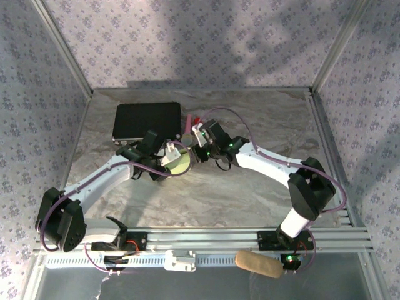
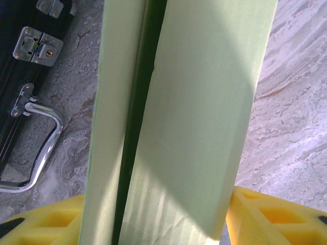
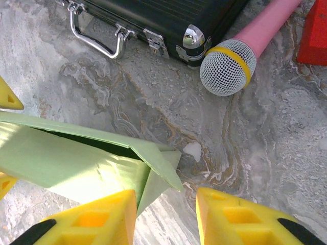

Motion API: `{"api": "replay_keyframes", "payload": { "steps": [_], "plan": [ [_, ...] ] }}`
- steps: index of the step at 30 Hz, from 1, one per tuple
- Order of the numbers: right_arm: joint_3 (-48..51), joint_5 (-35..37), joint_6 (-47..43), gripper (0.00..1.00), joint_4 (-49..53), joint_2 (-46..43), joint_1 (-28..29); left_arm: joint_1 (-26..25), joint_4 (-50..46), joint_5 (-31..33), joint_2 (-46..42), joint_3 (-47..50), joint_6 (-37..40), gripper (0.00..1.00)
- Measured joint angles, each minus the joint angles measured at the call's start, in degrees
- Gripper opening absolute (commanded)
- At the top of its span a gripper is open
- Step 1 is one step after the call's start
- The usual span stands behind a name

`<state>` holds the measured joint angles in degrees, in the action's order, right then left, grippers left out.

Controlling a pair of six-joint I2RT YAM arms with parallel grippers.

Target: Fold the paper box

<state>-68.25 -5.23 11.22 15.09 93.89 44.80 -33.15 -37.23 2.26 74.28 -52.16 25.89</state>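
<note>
1. From above, the paper box [image 1: 180,164] is seen near the middle of the table [image 1: 262,194], between the two arms and just in front of the black case [image 1: 147,122]. The left gripper [image 1: 170,156] is set at one end of it and the right gripper [image 1: 200,154] is brought up to the other, probably so that one end is steadied while the flaps are worked at the other
2. A microphone [image 1: 187,125] and a red block [image 1: 199,118] are laid beside the case, close behind the right gripper. Little room is left there for a swing towards the back
3. In the left wrist view, the box [image 2: 194,112] is gripped across its width, with a yellow finger pressed against each side. A dark open seam is seen along its length, so the body is judged not yet fully closed. The case's metal handle [image 2: 43,148] lies just to one side, apart from the card
4. In the right wrist view, the jaws are parted with bare table between them and nothing is held. A loose flap [image 3: 161,171] at the box's open end is pointed towards that gap, its lower edge against one finger [image 3: 92,222]. Whether the box rests on the table cannot be told
5. The microphone [image 3: 227,66] and the case corner [image 3: 191,38] lie near, beyond the flap
</note>
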Motion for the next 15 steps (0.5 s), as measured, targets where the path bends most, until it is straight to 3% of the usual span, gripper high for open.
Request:
{"api": "replay_keyframes", "payload": {
  "steps": [15],
  "plan": [
    [-6.4, -2.6, -6.6, 0.33, 4.0, 4.0, -1.9, 0.0, 0.2, 0.0, 0.0, 0.1, 0.0, 0.58]
  ]
}}
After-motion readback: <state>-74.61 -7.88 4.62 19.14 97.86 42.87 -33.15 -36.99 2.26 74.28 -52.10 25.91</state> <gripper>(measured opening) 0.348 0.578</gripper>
